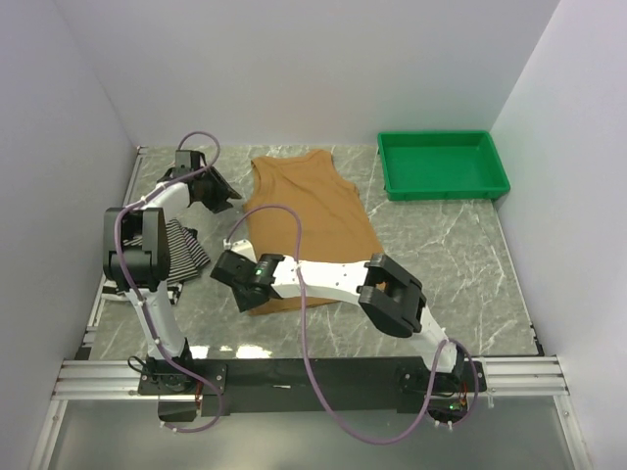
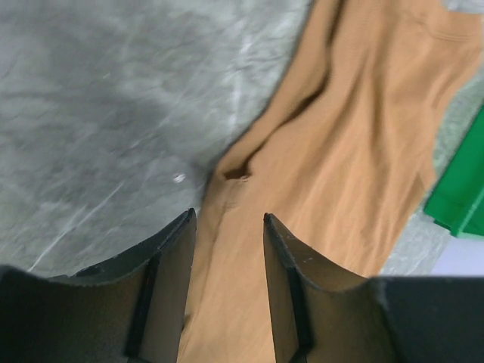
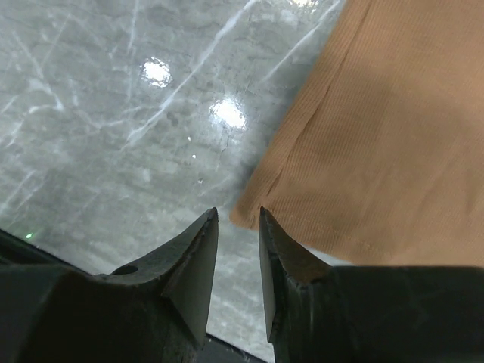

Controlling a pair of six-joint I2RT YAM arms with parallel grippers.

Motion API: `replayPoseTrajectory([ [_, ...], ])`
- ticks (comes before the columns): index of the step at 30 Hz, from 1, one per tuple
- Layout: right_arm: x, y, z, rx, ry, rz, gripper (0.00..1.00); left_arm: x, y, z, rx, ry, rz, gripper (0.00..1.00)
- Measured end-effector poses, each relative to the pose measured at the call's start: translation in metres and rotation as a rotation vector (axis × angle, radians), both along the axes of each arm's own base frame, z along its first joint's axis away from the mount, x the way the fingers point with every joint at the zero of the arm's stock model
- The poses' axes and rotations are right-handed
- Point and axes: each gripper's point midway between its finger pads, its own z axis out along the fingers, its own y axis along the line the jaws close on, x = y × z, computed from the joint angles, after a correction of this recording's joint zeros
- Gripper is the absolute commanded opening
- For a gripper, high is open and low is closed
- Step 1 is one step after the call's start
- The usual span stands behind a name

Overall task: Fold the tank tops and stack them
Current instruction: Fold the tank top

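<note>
The plain tan-brown tank top lies spread flat in the middle of the table, neck toward the back. My left gripper is open at the top's back left edge; in the left wrist view the tan cloth runs between and under the spread fingers of the gripper. My right gripper is open at the top's near left corner. In the right wrist view that hem corner lies just past the narrowly parted tips of the gripper, not held. Black-and-white striped cloth lies bunched at the left, partly hidden by my left arm.
A green plastic tray stands at the back right and shows at the edge of the left wrist view. White walls close in the grey marble table on three sides. The arms' mounting rail runs along the near edge.
</note>
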Motion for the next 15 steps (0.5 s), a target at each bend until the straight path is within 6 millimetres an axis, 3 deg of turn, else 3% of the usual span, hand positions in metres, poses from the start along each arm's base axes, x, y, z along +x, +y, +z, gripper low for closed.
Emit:
replayPoseTrajectory([
  [8,-0.005,0.003,-0.025,-0.055,0.024,0.012,0.35,0.008,-0.007,-0.001,-0.029,-0.035,-0.032,0.46],
  [10,-0.007,0.001,-0.029,-0.067,0.029,0.015,0.29,0.007,-0.008,-0.006,-0.033,-0.025,-0.036,0.46],
  [11,-0.007,0.002,-0.029,-0.067,0.029,0.016,0.16,0.007,-0.008,-0.008,-0.034,-0.02,-0.036,0.46],
  [13,-0.007,0.001,-0.031,-0.069,0.03,0.015,0.04,0.007,-0.008,-0.008,-0.034,-0.021,-0.036,0.46],
  [15,-0.007,-0.002,-0.031,-0.07,0.028,0.014,0.0,0.008,-0.009,-0.008,-0.032,-0.025,-0.037,0.46],
])
